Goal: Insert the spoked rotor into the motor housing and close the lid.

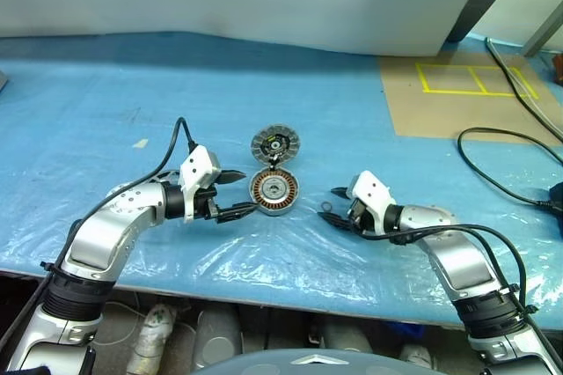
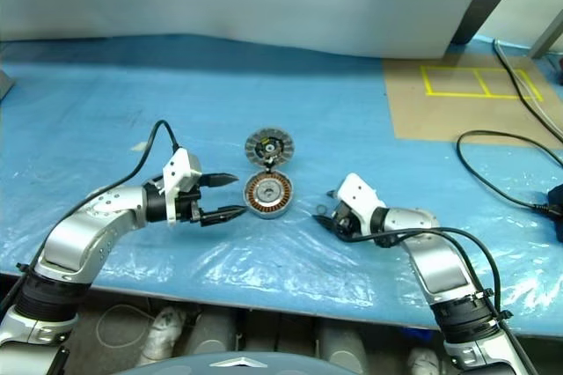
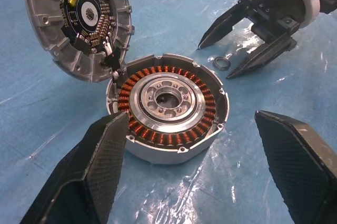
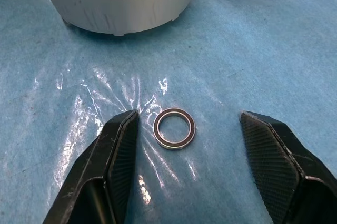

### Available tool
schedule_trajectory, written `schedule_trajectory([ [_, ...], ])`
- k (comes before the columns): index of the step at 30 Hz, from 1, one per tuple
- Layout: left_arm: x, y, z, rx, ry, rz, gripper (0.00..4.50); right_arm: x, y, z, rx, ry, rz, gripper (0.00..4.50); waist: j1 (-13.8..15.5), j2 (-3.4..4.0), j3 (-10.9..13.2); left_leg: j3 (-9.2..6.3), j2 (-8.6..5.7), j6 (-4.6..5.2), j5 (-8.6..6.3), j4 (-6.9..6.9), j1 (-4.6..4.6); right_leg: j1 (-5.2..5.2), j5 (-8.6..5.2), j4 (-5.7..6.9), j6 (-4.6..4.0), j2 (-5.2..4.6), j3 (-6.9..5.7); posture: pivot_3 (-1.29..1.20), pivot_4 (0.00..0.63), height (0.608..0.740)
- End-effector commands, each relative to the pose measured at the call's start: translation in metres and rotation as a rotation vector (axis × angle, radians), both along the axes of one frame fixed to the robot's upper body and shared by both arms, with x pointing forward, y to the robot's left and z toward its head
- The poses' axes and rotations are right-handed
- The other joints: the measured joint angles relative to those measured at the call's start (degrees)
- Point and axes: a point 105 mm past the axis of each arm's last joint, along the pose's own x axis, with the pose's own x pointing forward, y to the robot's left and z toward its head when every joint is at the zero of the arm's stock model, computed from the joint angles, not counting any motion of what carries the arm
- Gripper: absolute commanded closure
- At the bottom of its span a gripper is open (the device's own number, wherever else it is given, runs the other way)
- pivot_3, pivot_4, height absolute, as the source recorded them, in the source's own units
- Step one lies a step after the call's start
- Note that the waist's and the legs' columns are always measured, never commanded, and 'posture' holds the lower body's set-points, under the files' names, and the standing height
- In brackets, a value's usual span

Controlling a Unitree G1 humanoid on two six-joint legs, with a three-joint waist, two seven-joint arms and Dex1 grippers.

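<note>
Left wrist view: spoked rotor (image 3: 167, 99) seated in motor housing (image 3: 208, 129), mid-table; lid (image 3: 58, 40) leans alongside. Left gripper (image 1: 239, 194) spread beside housing; right gripper (image 4: 187, 145) spread around black ring (image 4: 174, 128).

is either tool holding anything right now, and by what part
Nothing is held. The left tool is open beside the motor housing; the right tool is open around the small black ring, not touching it.

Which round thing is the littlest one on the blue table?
The tiny black ring, lying flat between the right gripper's open fingers. The motor housing with copper windings and the grey lid are far bigger.
</note>
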Motion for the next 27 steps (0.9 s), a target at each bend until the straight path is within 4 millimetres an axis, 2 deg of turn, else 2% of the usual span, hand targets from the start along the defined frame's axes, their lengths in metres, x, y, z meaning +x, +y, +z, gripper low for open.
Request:
schedule_trajectory([
  [1,-0.002,0.001,0.008,-0.003,-0.042,-0.011,0.48,-0.008,0.0,-0.014,-0.047,0.029,0.028,1.28,0.0,-0.01,0.0,0.0,0.0,0.0,0.0,0.01,0.02,0.03,0.0,0.0,0.0,0.0,0.0,0.0,0.15,0.74],
  [3,-0.002,0.001,0.007,-0.003,-0.041,-0.008,0.48,-0.008,0.0,-0.017,-0.063,0.024,0.036,1.28,0.0,-0.01,0.0,0.0,0.0,0.0,0.0,0.01,0.09,0.09,0.0,0.0,0.01,0.0,0.0,0.0,0.15,0.74],
  [6,-0.003,0.001,0.005,-0.007,-0.036,-0.006,0.48,-0.007,-0.003,-0.019,-0.08,0.02,0.036,1.9,-0.03,-0.01,0.0,0.0,0.01,0.0,0.0,-0.01,0.19,0.17,-0.01,0.0,0.01,0.01,0.0,0.0,0.15,0.74],
  [12,-0.005,-0.001,0.003,-0.009,-0.027,-0.006,0.48,-0.008,-0.006,-0.015,-0.089,0.021,0.037,3.86,0.0,-0.01,-0.01,0.0,0.0,0.02,-0.01,0.0,0.28,0.28,-0.01,0.0,0.02,-0.02,0.01,0.0,0.15,0.74],
  [17,-0.01,0.0,-0.002,-0.001,0.007,-0.032,0.48,-0.006,0.005,-0.002,-0.064,0.009,0.059,3.92,0.01,-0.01,-0.01,0.0,0.0,0.03,-0.02,0.0,0.28,0.28,-0.01,-0.01,0.02,-0.03,0.01,0.0,0.15,0.74],
  [27,-0.014,0.01,-0.016,0.005,0.023,-0.023,0.48,0.007,0.039,0.064,0.101,-0.085,0.159,3.92,-0.09,0.01,0.01,0.05,0.0,0.0,0.0,-0.24,0.21,0.09,-0.02,-0.11,0.01,0.01,0.03,0.0,0.15,0.74],
])
